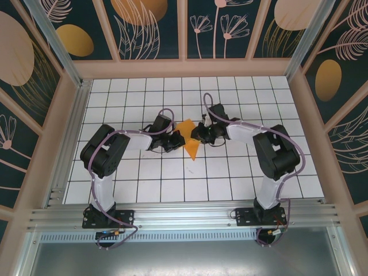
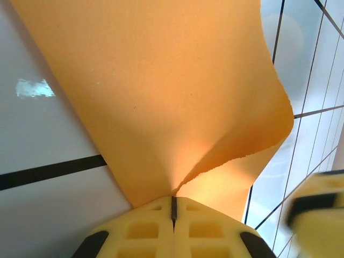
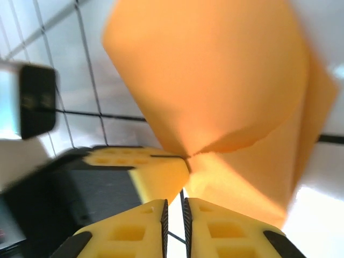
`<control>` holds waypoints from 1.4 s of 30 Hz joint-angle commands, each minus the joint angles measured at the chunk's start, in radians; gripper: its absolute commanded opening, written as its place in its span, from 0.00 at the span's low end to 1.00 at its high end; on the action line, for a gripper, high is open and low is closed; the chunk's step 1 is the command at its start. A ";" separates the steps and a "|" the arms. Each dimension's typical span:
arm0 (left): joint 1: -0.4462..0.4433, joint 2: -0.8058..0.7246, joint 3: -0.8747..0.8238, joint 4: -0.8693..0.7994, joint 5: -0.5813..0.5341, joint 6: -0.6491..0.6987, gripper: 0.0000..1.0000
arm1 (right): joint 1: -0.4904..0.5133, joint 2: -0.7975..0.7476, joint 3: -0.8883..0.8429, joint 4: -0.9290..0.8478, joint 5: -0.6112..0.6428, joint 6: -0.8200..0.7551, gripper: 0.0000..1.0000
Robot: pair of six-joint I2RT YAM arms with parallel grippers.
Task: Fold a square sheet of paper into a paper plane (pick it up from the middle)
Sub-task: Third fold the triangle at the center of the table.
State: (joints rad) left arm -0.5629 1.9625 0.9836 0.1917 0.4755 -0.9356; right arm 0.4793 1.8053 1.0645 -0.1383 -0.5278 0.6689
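Observation:
The orange sheet of paper [image 1: 190, 141] is lying on the table's middle, bent into two layers that meet at a pinched point, with a pointed end pointing toward the near side. My left gripper [image 1: 179, 138] is shut on it; in the left wrist view the paper [image 2: 161, 97] fans out from the closed jaws [image 2: 173, 198]. My right gripper [image 1: 198, 135] faces it from the right, its jaws [image 3: 173, 203] a narrow gap apart just short of the paper [image 3: 215, 80], with nothing between them. The left gripper's fingers [image 3: 156, 167] show there, pinching the paper's point.
The white grid table [image 1: 144, 184] has a raised wooden rim [image 1: 184, 68] and patterned walls around it. A metal rail [image 1: 184, 214] runs along the near edge by the arm bases. The two grippers are almost touching above the middle.

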 commanded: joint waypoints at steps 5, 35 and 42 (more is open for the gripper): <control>0.003 0.005 -0.029 -0.027 -0.049 0.020 0.00 | -0.064 -0.012 -0.014 -0.032 0.079 -0.112 0.32; 0.002 -0.026 -0.048 0.026 -0.040 0.023 0.00 | -0.053 0.225 0.158 -0.107 0.048 -0.320 0.43; 0.004 -0.086 -0.082 0.055 -0.079 0.024 0.00 | -0.039 0.245 0.167 -0.156 0.138 -0.327 0.45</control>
State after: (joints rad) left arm -0.5629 1.9182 0.9222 0.2394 0.4343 -0.9356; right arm 0.4290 1.9965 1.2270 -0.2272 -0.4664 0.3683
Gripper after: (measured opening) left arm 0.056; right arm 0.445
